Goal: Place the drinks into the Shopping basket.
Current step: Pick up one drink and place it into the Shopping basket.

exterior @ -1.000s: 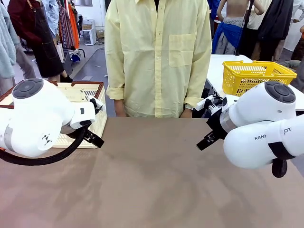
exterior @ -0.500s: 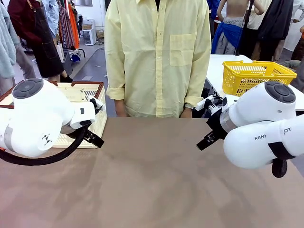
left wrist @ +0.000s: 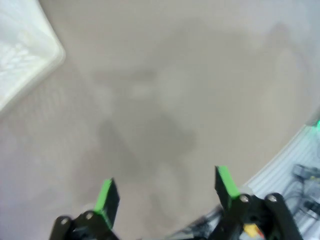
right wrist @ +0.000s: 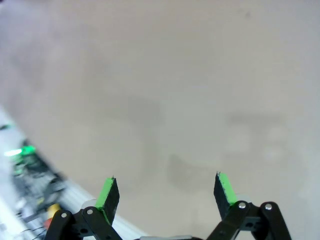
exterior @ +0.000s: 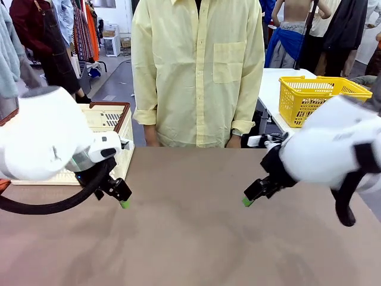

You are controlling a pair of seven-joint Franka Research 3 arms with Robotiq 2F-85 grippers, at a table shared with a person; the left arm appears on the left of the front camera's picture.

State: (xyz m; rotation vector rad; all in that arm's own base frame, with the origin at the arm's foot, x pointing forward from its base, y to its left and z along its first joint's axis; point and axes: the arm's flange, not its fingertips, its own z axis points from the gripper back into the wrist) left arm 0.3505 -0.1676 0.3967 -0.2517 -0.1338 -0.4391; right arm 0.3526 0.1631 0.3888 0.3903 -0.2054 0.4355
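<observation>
Basket [exterior: 107,118], cream-white with a red-brown rim, stands at the far left of the counter [exterior: 190,238], partly behind the left arm. Left gripper [left wrist: 165,189] hangs low over the brown top, close to the basket's corner, its jaws spread wide with nothing between them. Right gripper [right wrist: 166,190] hovers low over the counter's right side, jaws equally wide and empty. A person [exterior: 196,71] in a pale yellow shirt stands at the far edge, between the two arms.
</observation>
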